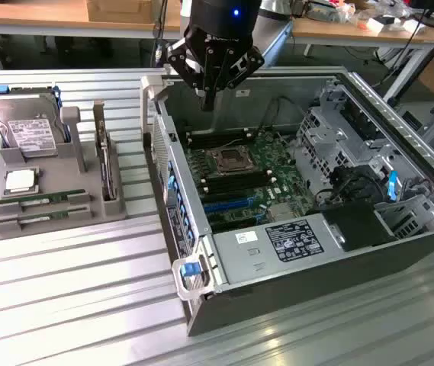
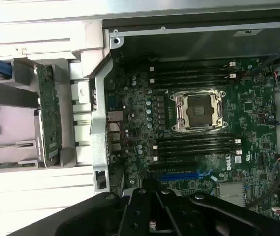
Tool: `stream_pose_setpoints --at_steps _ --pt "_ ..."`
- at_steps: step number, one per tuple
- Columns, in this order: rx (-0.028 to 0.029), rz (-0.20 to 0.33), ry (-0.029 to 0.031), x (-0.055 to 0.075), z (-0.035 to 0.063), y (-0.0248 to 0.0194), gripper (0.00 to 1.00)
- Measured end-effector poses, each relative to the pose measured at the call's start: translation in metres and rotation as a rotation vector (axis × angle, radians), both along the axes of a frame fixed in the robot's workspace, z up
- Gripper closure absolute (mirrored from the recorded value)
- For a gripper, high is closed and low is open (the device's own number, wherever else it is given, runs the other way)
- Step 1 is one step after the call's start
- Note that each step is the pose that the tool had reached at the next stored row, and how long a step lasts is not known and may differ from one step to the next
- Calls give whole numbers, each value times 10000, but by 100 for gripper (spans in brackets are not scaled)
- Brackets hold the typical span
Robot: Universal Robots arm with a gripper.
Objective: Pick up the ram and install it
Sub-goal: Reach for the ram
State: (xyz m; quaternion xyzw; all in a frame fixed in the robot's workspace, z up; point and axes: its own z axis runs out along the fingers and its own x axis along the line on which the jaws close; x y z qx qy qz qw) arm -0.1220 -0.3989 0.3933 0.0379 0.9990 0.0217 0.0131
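Gripper [image 1: 209,97] [image 2: 152,221] hangs over the far side of the open computer case [image 1: 278,263], above the motherboard [image 1: 239,183], its jaws drawn together with nothing between them. Well apart, at the exterior view's left, the ram [image 1: 43,200] stands on edge in a slot of the gray tray [image 1: 98,213], with a 2nd stick [image 1: 46,219] just beside it. A processor chip [image 1: 20,181] and a hard drive [image 1: 30,126] sit in the same tray.
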Motion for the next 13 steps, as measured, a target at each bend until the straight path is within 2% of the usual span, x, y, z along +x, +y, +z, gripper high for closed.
stream_pose_setpoints --at_steps 1,13 --pt "0 1 -1 -75 0 0 89" --pt "0 0 0 -154 0 0 89"
